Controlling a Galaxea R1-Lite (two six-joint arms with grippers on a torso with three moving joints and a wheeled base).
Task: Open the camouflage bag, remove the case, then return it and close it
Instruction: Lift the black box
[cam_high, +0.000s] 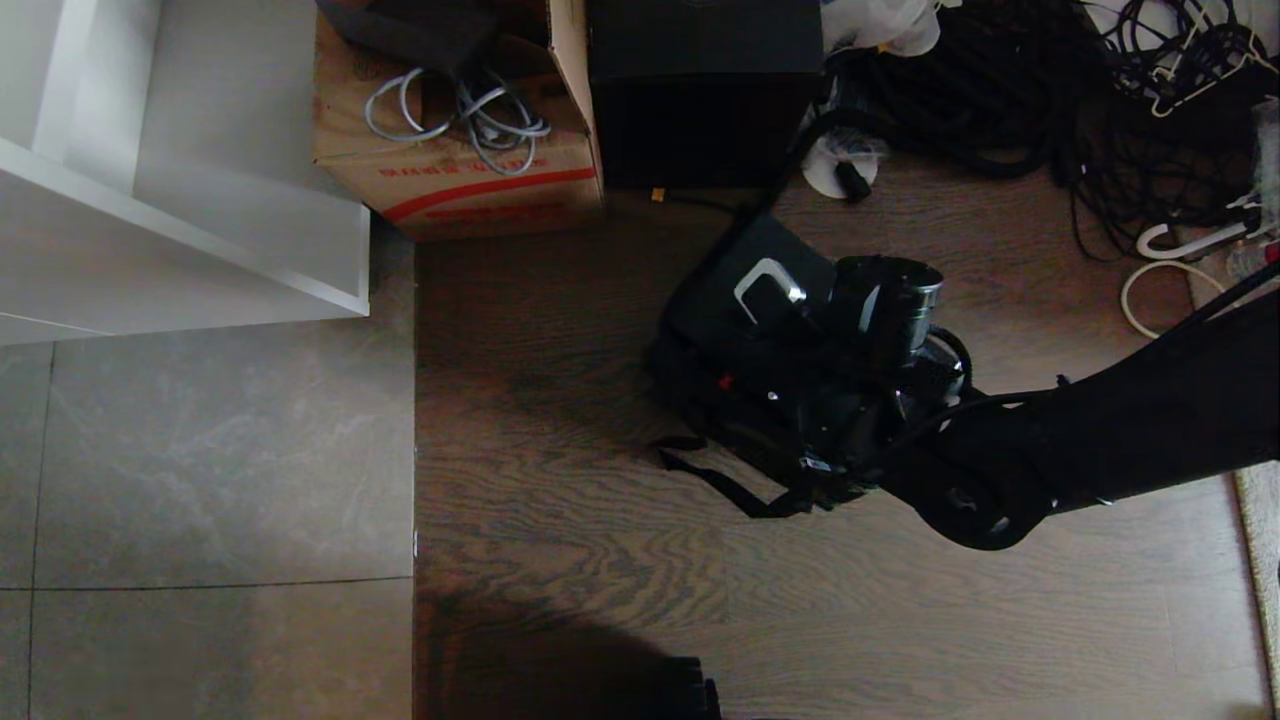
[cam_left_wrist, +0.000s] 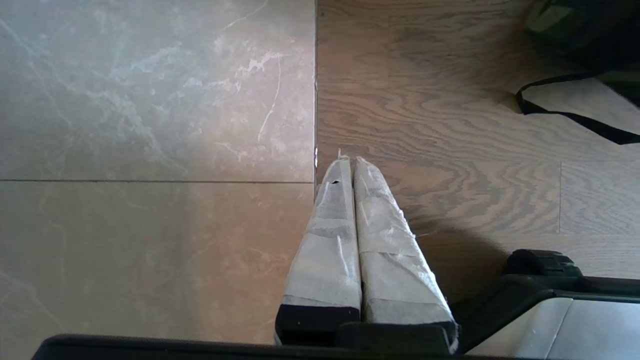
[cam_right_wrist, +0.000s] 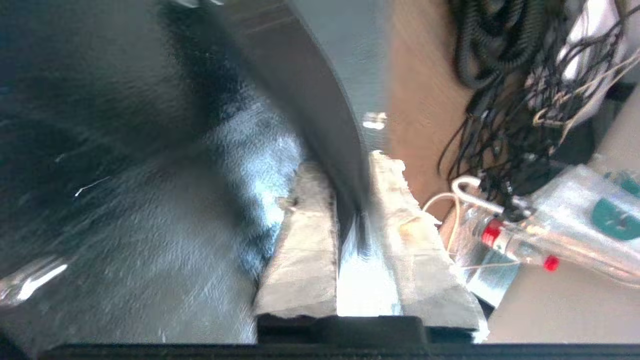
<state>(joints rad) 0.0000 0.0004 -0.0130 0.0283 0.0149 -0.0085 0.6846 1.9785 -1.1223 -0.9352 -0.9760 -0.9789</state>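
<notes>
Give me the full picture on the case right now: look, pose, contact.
The case is a black rigid box, tilted over the dark bag on the wood floor, a silver handle bracket showing on its upper face. Its black handle curves between the fingers of the right gripper, which is shut on it. A small red spot shows at its lower edge; other sides are hidden.

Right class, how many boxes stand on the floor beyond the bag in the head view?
2: the brown cardboard box, with cables in it, and the plain black box directly to its right. More may lie outside the frame.
</notes>
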